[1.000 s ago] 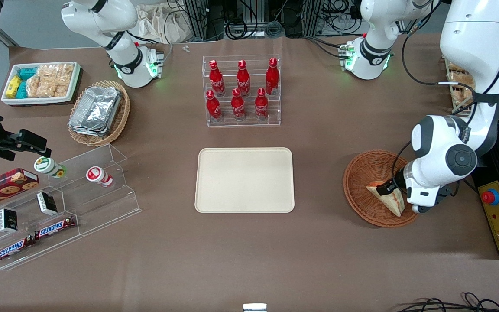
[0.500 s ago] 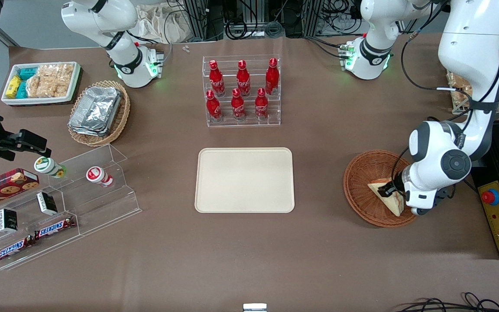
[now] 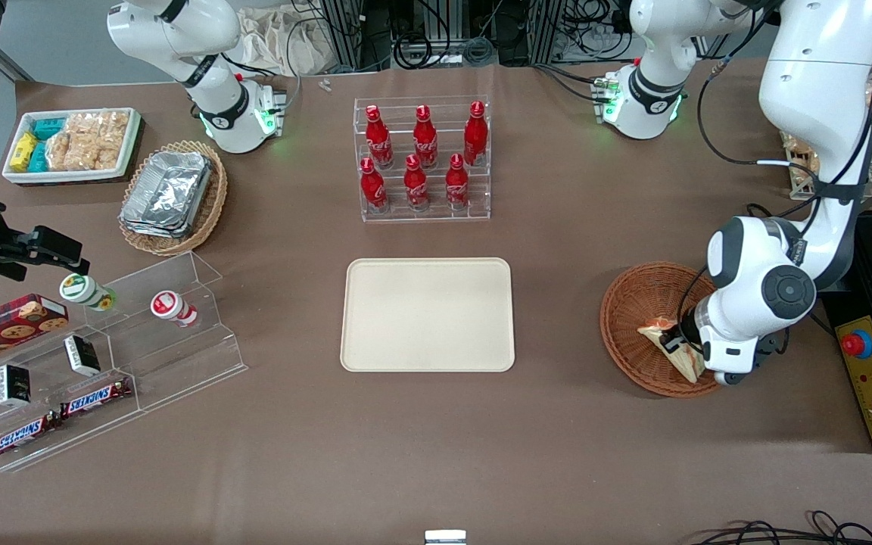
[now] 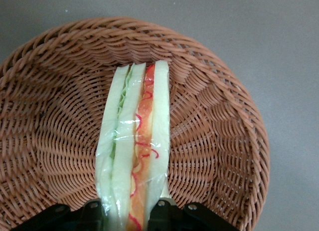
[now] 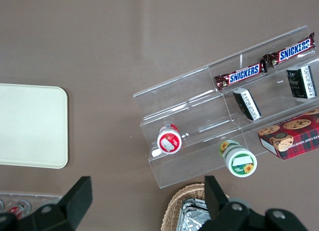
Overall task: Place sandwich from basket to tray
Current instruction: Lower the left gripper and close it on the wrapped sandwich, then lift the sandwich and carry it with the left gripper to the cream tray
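Note:
The sandwich [image 3: 661,334] is a clear-wrapped bread wedge with red, orange and green filling; it stands on edge in the round reddish-brown basket [image 3: 633,318] toward the working arm's end of the table. The left wrist view shows the sandwich [image 4: 134,151] over the basket's [image 4: 219,141] weave. My left gripper [image 3: 680,344] is in the basket, its fingers [image 4: 167,213] pressed against both bread faces of the wedge, shut on it. The cream-beige tray [image 3: 428,314] lies flat mid-table and also shows in the right wrist view [image 5: 30,125].
A clear rack of red bottles [image 3: 422,159] stands farther from the front camera than the tray. A tan oval basket of foil containers [image 3: 172,195], a white snack tray [image 3: 73,144] and a clear stepped shelf [image 3: 103,356] lie toward the parked arm's end. A control box [image 3: 871,378] sits beside the round basket.
My left arm has shifted slightly toward the tray, and the sandwich has moved and turned with the gripper inside the basket.

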